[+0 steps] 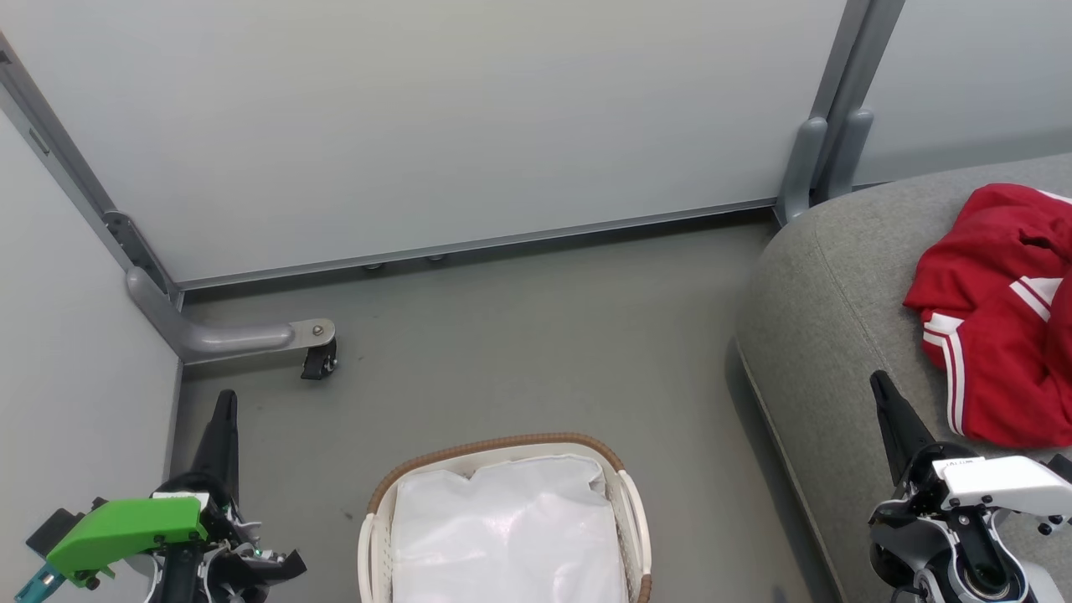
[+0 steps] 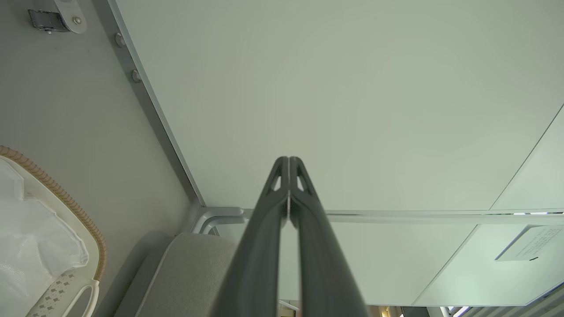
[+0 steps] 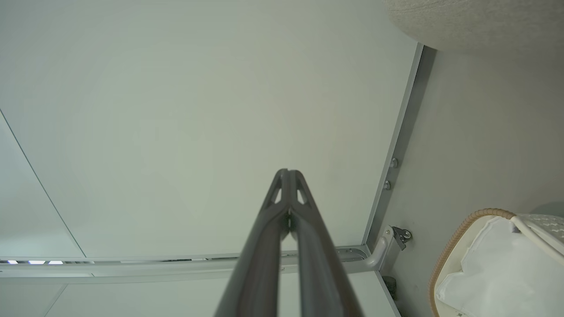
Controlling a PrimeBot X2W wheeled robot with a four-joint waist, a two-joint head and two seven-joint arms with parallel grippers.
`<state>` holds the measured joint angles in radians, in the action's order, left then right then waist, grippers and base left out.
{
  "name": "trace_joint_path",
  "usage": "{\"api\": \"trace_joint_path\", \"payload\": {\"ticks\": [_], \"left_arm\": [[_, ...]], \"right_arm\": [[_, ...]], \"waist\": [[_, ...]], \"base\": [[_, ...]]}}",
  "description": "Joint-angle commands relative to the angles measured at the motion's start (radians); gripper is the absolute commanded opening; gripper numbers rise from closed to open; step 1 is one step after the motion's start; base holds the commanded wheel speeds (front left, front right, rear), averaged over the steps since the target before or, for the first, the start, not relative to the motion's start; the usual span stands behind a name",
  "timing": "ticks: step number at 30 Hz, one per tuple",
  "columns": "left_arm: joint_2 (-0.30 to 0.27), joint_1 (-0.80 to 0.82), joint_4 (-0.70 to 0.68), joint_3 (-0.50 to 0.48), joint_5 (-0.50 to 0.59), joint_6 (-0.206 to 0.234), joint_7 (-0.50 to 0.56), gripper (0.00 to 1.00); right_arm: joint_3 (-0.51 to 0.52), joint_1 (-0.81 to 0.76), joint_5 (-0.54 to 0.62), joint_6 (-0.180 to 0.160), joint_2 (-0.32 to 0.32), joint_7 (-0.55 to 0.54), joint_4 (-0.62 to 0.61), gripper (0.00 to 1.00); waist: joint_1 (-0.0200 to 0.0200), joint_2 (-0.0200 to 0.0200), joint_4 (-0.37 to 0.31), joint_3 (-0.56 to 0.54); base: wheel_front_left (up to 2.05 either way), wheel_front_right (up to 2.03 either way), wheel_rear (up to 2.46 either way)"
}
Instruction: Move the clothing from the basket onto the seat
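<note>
Left gripper (image 1: pixel 224 398) and right gripper (image 1: pixel 878 381) closed, empty; clothing (image 1: pixel 997 318) lies on seat (image 1: pixel 829 318); basket (image 1: pixel 494 444) apparently holds only liner (image 1: pixel 511 528).

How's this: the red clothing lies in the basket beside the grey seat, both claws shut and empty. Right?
No. The head view shows the clothing lying on the seat, not in the basket, which holds its white liner. The rest stands: left claw and right claw are shut and empty.

Pale partition panels (image 1: pixel 419 109) rise above a grey floor (image 1: pixel 519 335); a black caster (image 1: pixel 319 362) sits under a grey metal support foot (image 1: pixel 226 337).
</note>
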<state>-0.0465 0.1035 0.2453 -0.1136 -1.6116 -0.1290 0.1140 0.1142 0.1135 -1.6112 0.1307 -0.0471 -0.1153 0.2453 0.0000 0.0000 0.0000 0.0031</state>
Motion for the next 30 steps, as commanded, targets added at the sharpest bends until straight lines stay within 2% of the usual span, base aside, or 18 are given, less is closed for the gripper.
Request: {"api": "trace_joint_path", "payload": {"ticks": [1, 30], "left_arm": [[-0.007, 0.010, -0.002, -0.002, -0.003, -0.005, 0.003, 0.00], [-0.007, 0.010, -0.002, -0.002, -0.003, -0.005, 0.003, 0.00]], "right_arm": [[0.001, -0.011, -0.003, 0.000, -0.006, -0.001, -0.003, 0.00], [0.001, -0.011, -0.004, 0.000, -0.006, -0.001, -0.003, 0.00]], "waist": [[0.0000, 0.0000, 0.000, 0.000], [0.0000, 0.0000, 0.000, 0.000]], "base": [[0.00, 0.00, 0.00], [0.00, 0.00, 0.00]]}}
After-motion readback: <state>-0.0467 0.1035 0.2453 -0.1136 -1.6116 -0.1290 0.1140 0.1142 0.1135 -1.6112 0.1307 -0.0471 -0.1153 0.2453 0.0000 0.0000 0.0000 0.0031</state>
